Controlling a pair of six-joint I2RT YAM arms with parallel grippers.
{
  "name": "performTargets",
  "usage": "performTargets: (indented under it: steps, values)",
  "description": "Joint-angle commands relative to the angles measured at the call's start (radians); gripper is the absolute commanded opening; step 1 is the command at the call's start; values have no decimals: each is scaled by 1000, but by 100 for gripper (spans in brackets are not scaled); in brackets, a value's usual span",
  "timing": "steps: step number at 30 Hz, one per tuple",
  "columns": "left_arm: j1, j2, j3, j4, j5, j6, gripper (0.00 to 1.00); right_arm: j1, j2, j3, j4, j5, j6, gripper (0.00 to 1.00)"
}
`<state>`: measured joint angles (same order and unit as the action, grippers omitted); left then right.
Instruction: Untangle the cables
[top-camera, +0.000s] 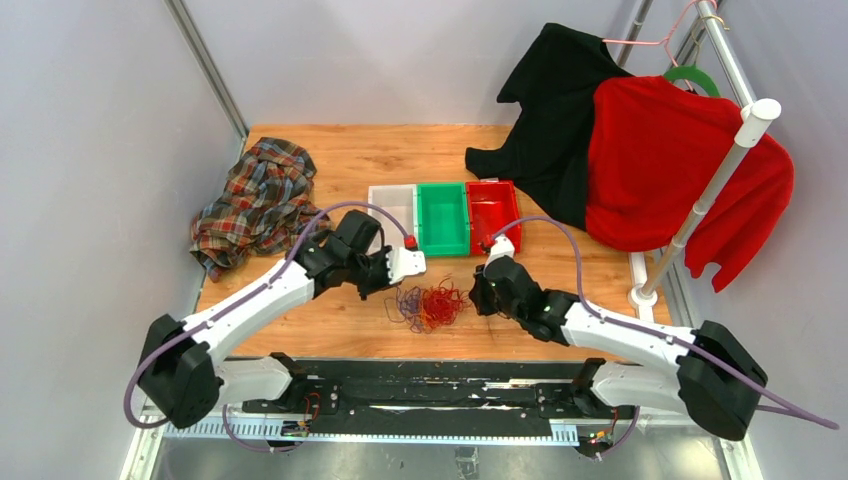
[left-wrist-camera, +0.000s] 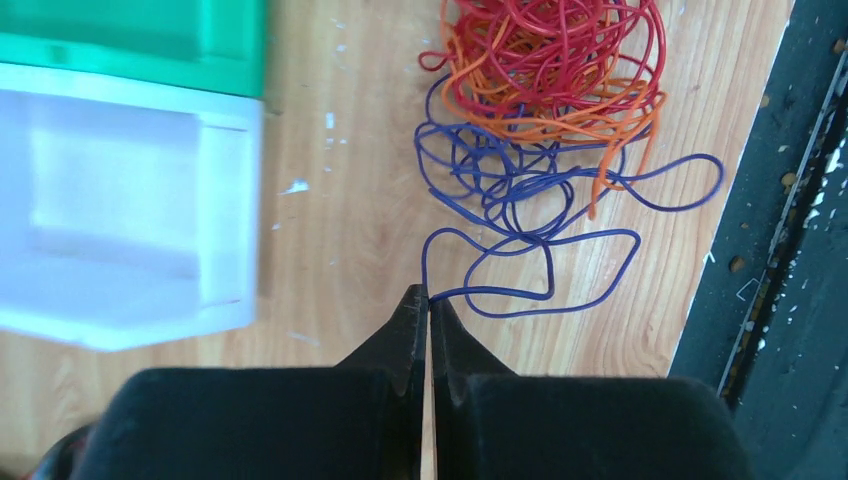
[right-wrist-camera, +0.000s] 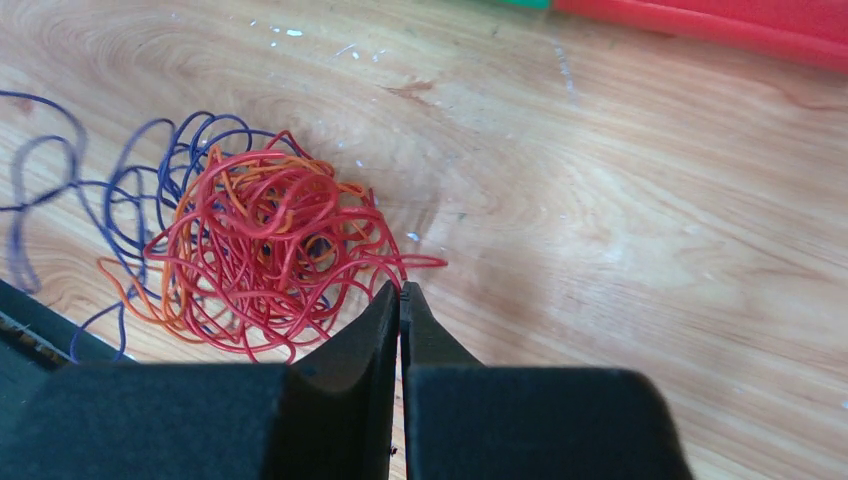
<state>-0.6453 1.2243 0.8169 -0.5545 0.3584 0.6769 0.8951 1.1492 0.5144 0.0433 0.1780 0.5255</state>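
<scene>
Nearest the arm bases, a black rail (top-camera: 420, 385) ran along the front edge of the wooden table (top-camera: 330, 330). Just beyond it, between the 2 arms, the cables (top-camera: 430, 305) lay on the table as 1 loose heap. A dense red ball (right-wrist-camera: 270, 250) sat toward the right arm, with orange strands (left-wrist-camera: 560, 115) threaded through it. Looser blue loops (left-wrist-camera: 520, 190) spread toward the left arm. The left hand (left-wrist-camera: 428, 300) was clenched, fingers pressed together, with 1 blue loop (left-wrist-camera: 540, 295) running into the fingertips, so it was grasping that strand. The right hand (right-wrist-camera: 401, 292) was also clenched, tips low over the table and touching the rim of the red ball. I could not tell whether a red strand was caught between its fingers. The 2 hands flanked the heap, left and right. Farther back stood 3 open bins side by side and touching: a clear white bin (top-camera: 392, 200), a green bin (top-camera: 443, 218) and a red bin (top-camera: 492, 210). A crumpled plaid shirt (top-camera: 255, 200) lay at the far left of the table. At the far right, a black garment (top-camera: 555, 110) and a red garment (top-camera: 670, 160) hung from a white rack (top-camera: 722, 165), the black one draping onto the table.
</scene>
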Motion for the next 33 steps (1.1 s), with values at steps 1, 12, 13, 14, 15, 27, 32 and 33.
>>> performTargets:
  steps: [1, 12, 13, 14, 15, 27, 32, 33]
  values:
    - [0, -89, 122, -181, -51, -49, 1, -10, -73, 12, -125, 109, -39, 1]
    - [1, -144, 389, -334, -24, -254, 0, 96, -198, 165, -122, 131, -136, 62]
    - [1, -139, 416, -338, -26, -282, 0, 143, -188, 192, -90, 130, -148, 67]
    - [1, -133, 429, -343, -29, -308, 1, 185, -173, 220, -60, 139, -170, 68]
    - [1, -127, 448, -348, -31, -332, 1, 233, -150, 252, -35, 166, -196, 68]
    - [-2, -143, 518, -400, -165, -477, 1, 443, 78, 421, 209, 406, -347, 71]
    - [-2, -158, 569, -440, -93, -494, 0, 400, 133, 417, 289, 478, -350, 69]
    - [-2, -161, 579, -448, -77, -495, 0, 382, 138, 415, 295, 473, -336, 68]
